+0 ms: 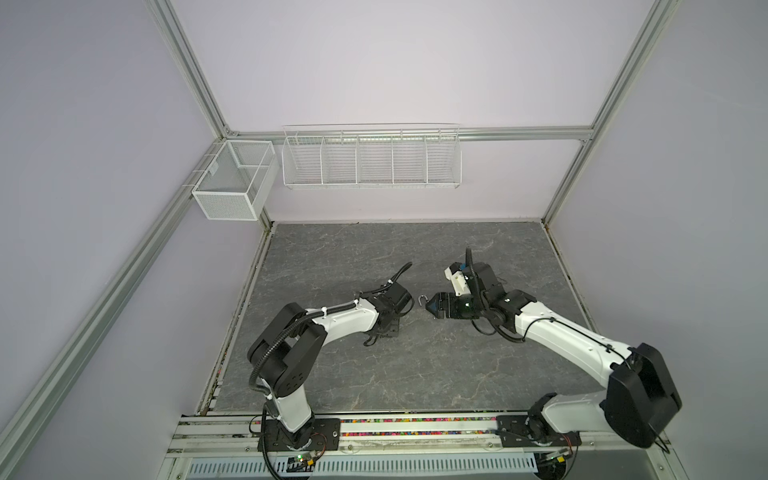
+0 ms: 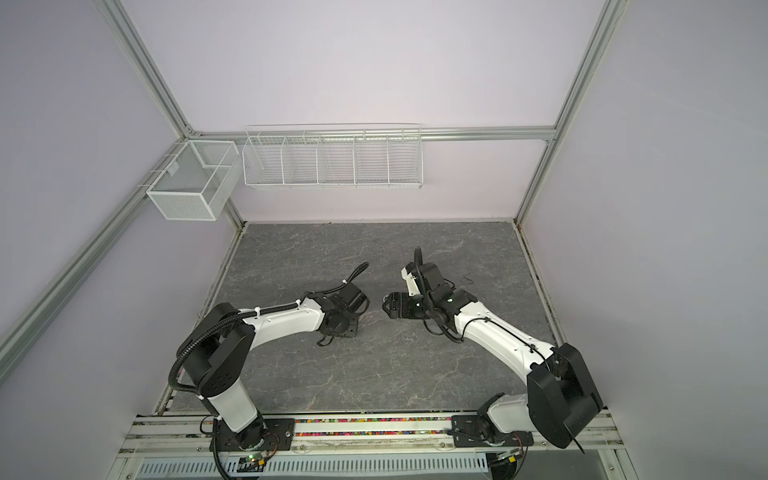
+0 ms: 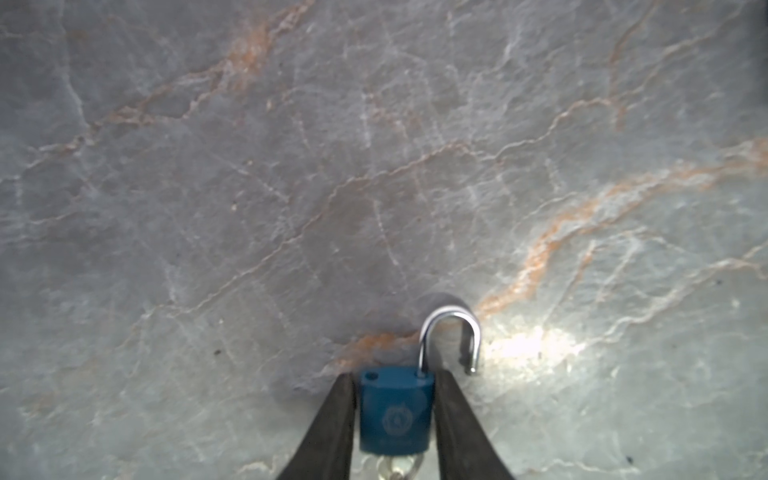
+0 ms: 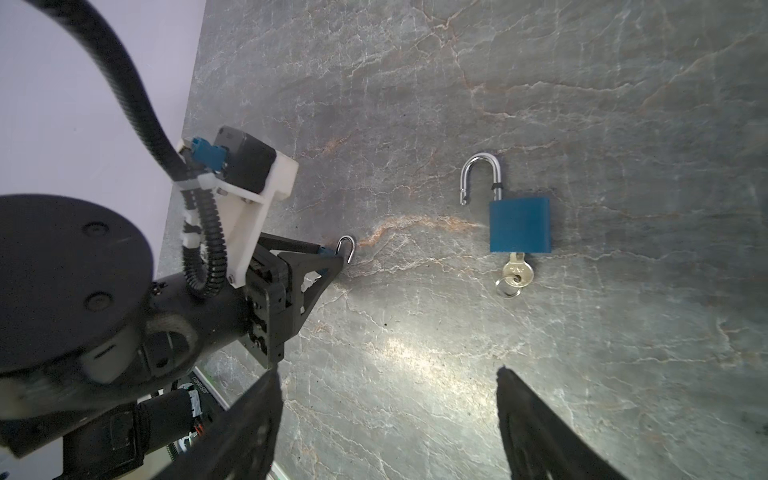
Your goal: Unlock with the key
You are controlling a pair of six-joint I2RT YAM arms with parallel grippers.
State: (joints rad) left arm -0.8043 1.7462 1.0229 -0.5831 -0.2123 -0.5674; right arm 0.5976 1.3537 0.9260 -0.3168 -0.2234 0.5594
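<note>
One padlock (image 3: pixel 395 411), shackle (image 3: pixel 449 311) forward, pinched in your left gripper (image 3: pixel 395 375); second padlock (image 4: pixel 519 224) lies ahead of your gaping right gripper (image 4: pixel 388 370).

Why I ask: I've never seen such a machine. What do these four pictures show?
These are two robot arms bolted at the edge of a grey table. Two pictures look down from two overhead cameras; the other two come from small cameras on the arms' wrists. The left hand grips a blue padlock by its sides, its loop swung open. The right hand is open and empty, facing a second padlock, which lies unlocked on the table with the key in it.
</note>
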